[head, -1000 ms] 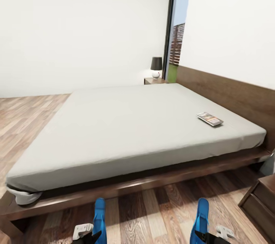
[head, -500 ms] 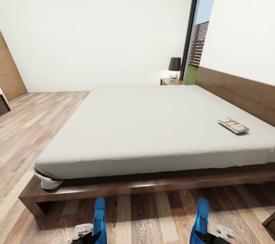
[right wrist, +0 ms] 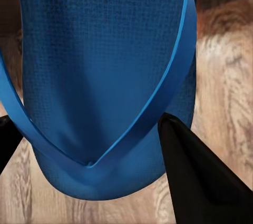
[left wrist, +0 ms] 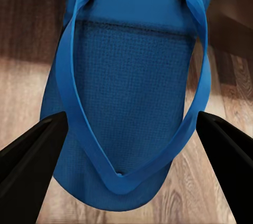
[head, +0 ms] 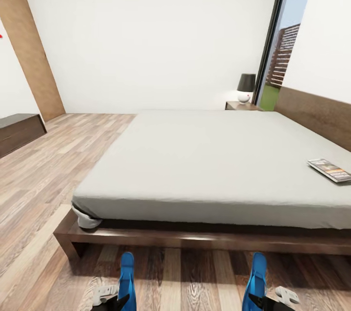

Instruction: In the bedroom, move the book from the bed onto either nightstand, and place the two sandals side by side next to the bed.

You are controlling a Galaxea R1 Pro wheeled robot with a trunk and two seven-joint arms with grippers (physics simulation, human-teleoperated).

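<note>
Meanwhile, my left tool (left wrist: 126, 174) and right tool (right wrist: 87, 163) each clamped a sandal (head: 127, 277) (head: 257, 274) while the book (head: 330, 169) lay near the bed's (head: 209, 155) headboard edge.

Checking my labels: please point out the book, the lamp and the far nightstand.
book (head: 330, 170), head view, middle of its cover.
lamp (head: 246, 82), head view, its dark shade.
nightstand (head: 238, 106), head view, its top surface.

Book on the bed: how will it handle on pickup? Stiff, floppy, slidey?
The book looks thin and lies flat on the mattress, so it is probably light and may flex if pinched by one edge. Lying flat leaves little edge to grab; it may skid across the smooth sheet rather than lift. It is unlikely to roll or tip.
</note>
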